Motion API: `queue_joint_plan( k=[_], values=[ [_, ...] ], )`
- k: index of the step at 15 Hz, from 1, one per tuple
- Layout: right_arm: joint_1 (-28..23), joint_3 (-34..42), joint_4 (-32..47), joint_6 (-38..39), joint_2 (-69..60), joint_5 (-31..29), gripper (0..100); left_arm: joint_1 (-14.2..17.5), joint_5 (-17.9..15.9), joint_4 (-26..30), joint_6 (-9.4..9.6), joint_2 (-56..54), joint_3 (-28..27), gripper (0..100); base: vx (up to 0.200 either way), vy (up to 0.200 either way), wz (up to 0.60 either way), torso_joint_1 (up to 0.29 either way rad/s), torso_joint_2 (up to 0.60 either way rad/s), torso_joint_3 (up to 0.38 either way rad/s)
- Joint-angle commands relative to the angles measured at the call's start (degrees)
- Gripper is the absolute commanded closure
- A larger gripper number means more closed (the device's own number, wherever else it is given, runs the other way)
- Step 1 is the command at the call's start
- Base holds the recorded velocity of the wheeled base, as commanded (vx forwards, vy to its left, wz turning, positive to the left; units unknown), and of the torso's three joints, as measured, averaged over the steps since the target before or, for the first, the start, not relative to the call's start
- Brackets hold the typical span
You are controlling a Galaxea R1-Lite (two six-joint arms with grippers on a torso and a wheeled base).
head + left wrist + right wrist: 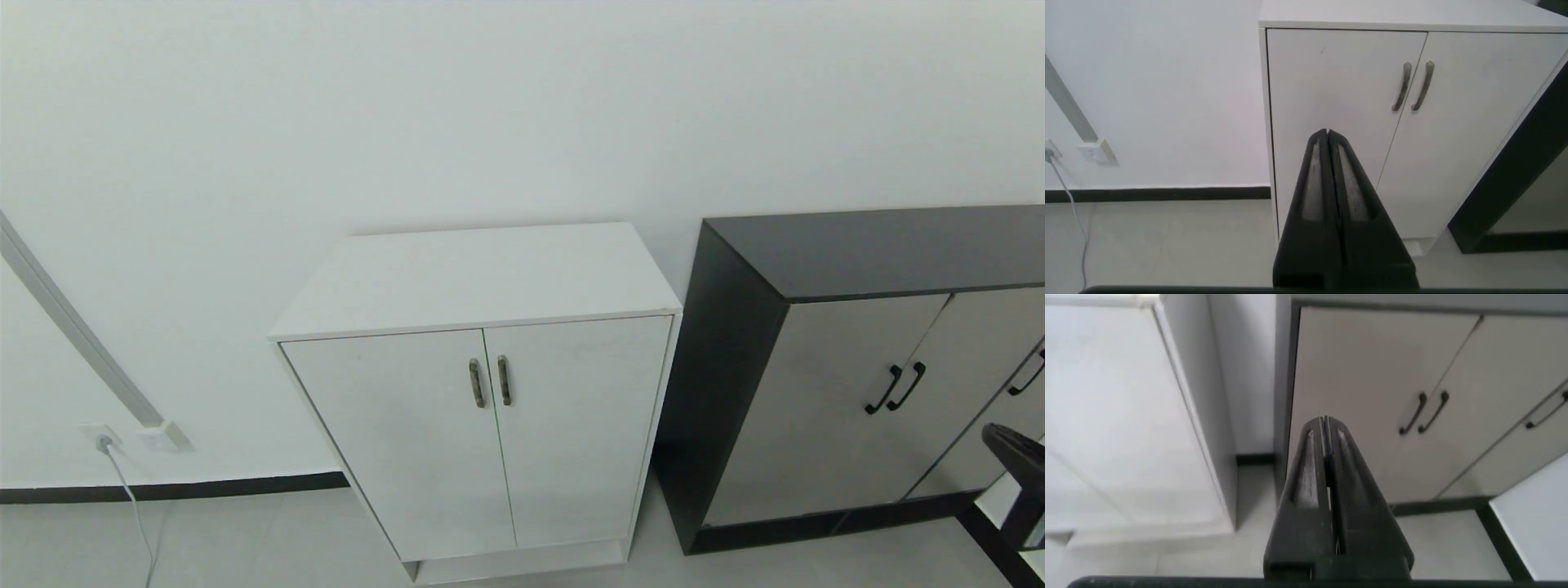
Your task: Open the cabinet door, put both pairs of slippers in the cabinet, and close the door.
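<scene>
One white cabinet (490, 273) stands on a pale floor (245, 539) against a white wall. It has two doors, a left door (408, 441) and a right door (580, 425). Both doors are shut. Two upright metal handles (477, 383) sit side by side where the doors meet, one on each door.

Just to the right of it stands one black cabinet (718, 367) with pale doors. Three black handles show on that cabinet: a close pair (884, 389) and a single one (1027, 376) near the edge of the view.

Low on the wall to the left of the white cabinet is one wall socket (100, 437). A pale cable (131, 498) hangs from it down to the floor. One grey conduit (73, 327) slants down the wall towards the socket.

There are two grippers. The left gripper (1328, 135) has its two fingers pressed together and holds nothing. It points at the left door of the white cabinet, lower than the handles and well apart from the door. The right gripper (1325, 422) also has its fingers pressed together and holds nothing. It points at the black cabinet's front near corner and does not touch it. The white cabinet's side panel (1192, 408) stands alongside.
</scene>
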Motion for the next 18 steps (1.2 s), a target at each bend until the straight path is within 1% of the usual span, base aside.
queue_joint_plan(
  k=[1, 2, 3, 4, 5, 7, 8, 11, 14, 16, 17, 18],
  values=[
    [-0.01, -1.42, 18.61, -0.06, -21.31, 2.03, 100, 0.01, -0.03, 0.09, 0.05, 0.07, 0.01, 100, 0.000, 0.000, 0.00, 0.000, 0.00, 0.000],
    [-0.01, -2.83, 26.35, -0.06, -26.85, 2.38, 100, 0.01, -0.03, 0.09, 0.05, 0.07, 0.01, 100, 0.000, 0.000, 0.00, 0.000, 0.00, 0.000],
    [-0.01, -3.79, 32.32, -0.06, -31.06, 2.91, 100, 0.01, -0.03, 0.09, 0.05, 0.07, 0.01, 100, 0.000, 0.000, 0.00, 0.000, 0.00, 0.000],
    [0.08, -5.82, 44.98, -0.06, -39.41, 5.02, 100, 0.01, 0.06, 0.00, -0.04, 0.07, 0.01, 100, 0.000, 0.000, 0.00, 0.000, 0.00, 0.000],
    [0.17, -6.96, 51.66, 0.02, -44.16, 6.51, 100, 0.01, 0.06, 0.00, -0.04, 0.07, 0.01, 100, 0.000, 0.000, 0.00, 0.000, 0.00, 0.000],
    [0.17, -7.49, 61.06, 0.20, -51.54, 8.88, 100, 0.01, -0.03, 0.00, -0.04, 0.07, 0.01, 100, 0.000, 0.000, 0.00, 0.000, 0.00, 0.000],
    [0.25, -6.96, 62.64, 0.20, -53.65, 9.59, 100, 0.01, -0.03, 0.00, -0.04, 0.07, 0.01, 100, 0.000, 0.000, 0.00, 0.000, 0.00, 0.000],
    [0.69, -3.00, 62.91, 0.20, -56.99, 12.40, 100, 0.01, 0.06, 0.00, -0.04, 0.07, 0.01, 100, 0.000, 0.000, 0.00, 0.000, 0.00, 0.000],
    [0.69, -0.63, 60.89, 0.46, -57.17, 15.30, 100, 0.01, 0.06, 0.00, -0.04, 0.07, 0.01, 100, 0.000, 0.000, 0.00, 0.000, 0.00, 0.000],
    [2.01, 0.51, 59.57, 2.13, -56.03, 15.56, 100, 0.01, 0.06, 0.00, -0.04, 0.07, 0.01, 100, 0.000, 0.000, 0.00, 0.000, 0.00, 0.000],
    [1.40, 0.51, 59.57, 2.31, -55.41, 15.21, 100, 0.01, 0.15, 0.00, -0.04, 0.07, 0.01, 100, 0.000, 0.000, 0.00, 0.000, 0.00, 0.000],
    [-0.54, 0.42, 59.57, 2.22, -55.32, 15.13, 100, 0.01, 0.15, 0.00, -0.04, 0.07, 0.01, 100, 0.000, 0.000, 0.00, 0.000, 0.00, 0.000]
  ],
)
